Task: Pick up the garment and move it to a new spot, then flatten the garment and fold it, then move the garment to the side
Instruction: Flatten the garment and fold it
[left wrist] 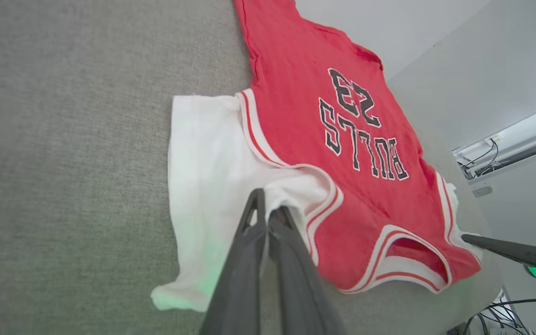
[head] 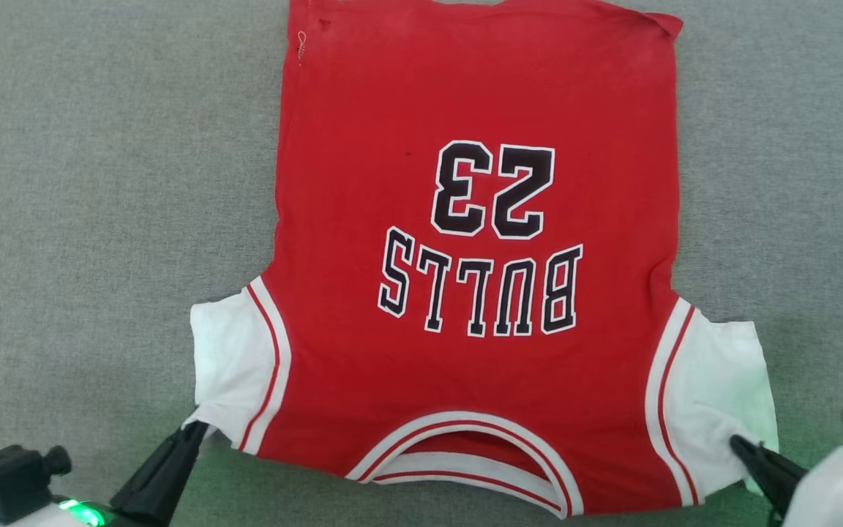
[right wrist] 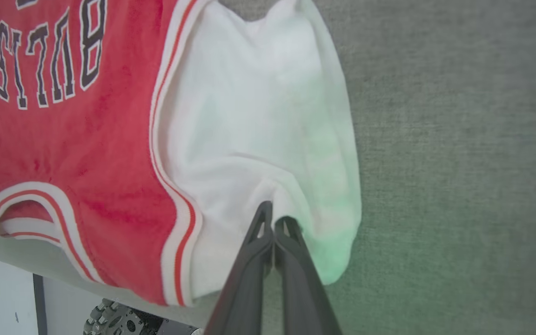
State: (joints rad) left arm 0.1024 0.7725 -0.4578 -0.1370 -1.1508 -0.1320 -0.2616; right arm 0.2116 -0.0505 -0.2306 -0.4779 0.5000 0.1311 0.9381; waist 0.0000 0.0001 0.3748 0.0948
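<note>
The garment, a red jersey with white sleeves and black lettering, lies spread flat on the grey table, collar nearest me and hem far. My left gripper is shut on the near edge of the left white sleeve, its tips pressed together with the cloth bunched around them. My right gripper is shut on the near edge of the right white sleeve, where the fabric puckers at its tips. The right gripper also shows in the left wrist view at the collar-side corner.
Grey felt table surface stretches wide on both sides of the jersey. The table's near edge runs just below the collar, with a wheel beneath it. A wall-mounted cable tray stands beyond the table.
</note>
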